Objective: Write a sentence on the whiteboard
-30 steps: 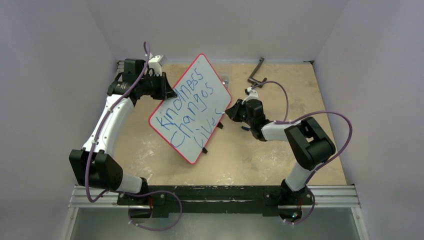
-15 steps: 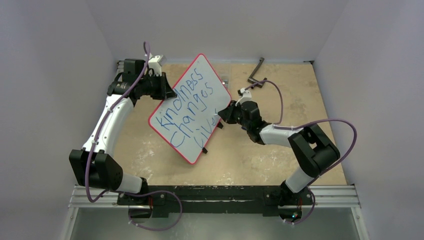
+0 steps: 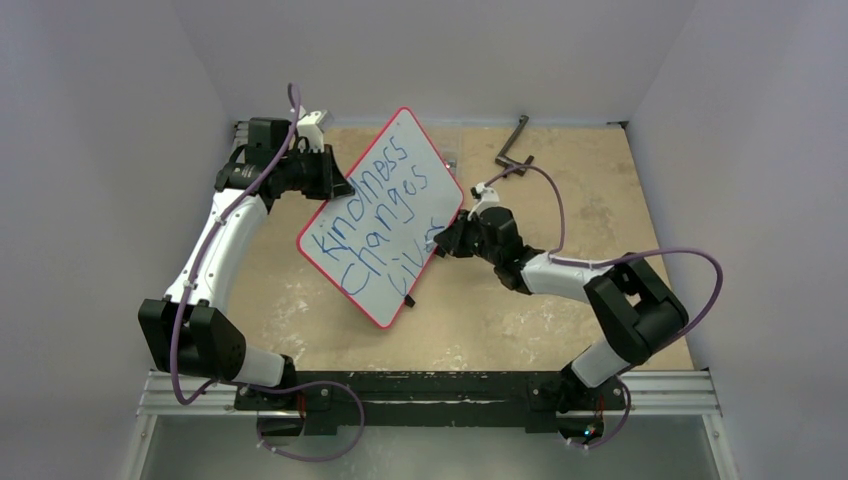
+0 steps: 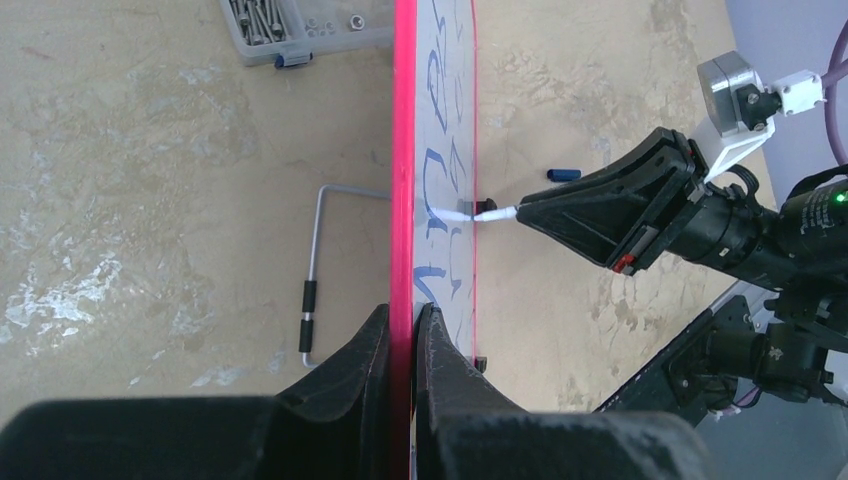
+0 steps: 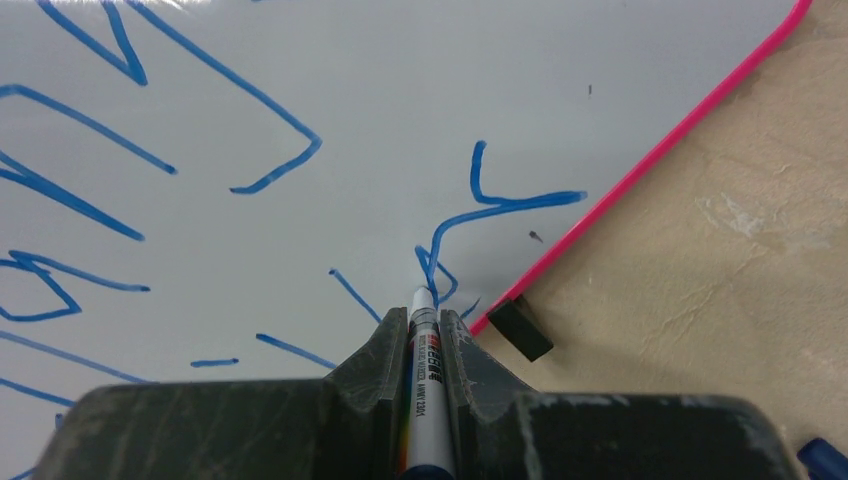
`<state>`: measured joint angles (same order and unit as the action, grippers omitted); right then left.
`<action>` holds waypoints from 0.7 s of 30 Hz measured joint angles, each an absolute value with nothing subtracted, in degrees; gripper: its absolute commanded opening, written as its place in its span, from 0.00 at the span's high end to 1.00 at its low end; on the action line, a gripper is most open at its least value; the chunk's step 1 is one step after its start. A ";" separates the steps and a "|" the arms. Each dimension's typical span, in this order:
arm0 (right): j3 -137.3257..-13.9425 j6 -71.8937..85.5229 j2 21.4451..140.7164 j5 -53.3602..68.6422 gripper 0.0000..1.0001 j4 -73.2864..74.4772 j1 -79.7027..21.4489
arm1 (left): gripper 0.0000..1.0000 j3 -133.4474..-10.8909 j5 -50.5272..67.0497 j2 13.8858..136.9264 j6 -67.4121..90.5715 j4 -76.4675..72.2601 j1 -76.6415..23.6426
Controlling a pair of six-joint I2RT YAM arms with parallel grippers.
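We're watching the whiteboard (image 3: pixel 408 132) propped up at a slant on the counter (image 3: pixel 480 320), its red rim being pinched tight by the left tool (image 4: pixel 402 335), while the right arm (image 3: pixel 555 272) is writing on the board's lower right side. The right tool (image 5: pixel 425 325) is clamping the marker (image 5: pixel 424 400), whose tip is now pressing at the tail of "lives", so we're reckoning the sentence (image 3: pixel 385 222), filling the face in blue, is getting its final stroke.
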<state>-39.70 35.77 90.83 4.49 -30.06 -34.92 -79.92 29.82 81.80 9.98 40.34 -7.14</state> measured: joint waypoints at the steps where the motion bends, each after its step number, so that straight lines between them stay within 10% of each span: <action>1: -39.64 35.73 90.30 4.54 1.00 -29.04 -35.18 | 1.00 -79.92 29.93 81.80 9.96 40.34 -7.14; 21: -43.70 31.42 64.79 -2.09 1.00 -10.09 -35.94 | 0.88 -79.92 30.79 81.73 9.76 40.27 -7.14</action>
<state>-43.70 31.42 64.79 -2.09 -10.09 -35.94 -79.92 30.79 81.73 9.76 40.27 -7.14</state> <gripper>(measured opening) 0.092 0.078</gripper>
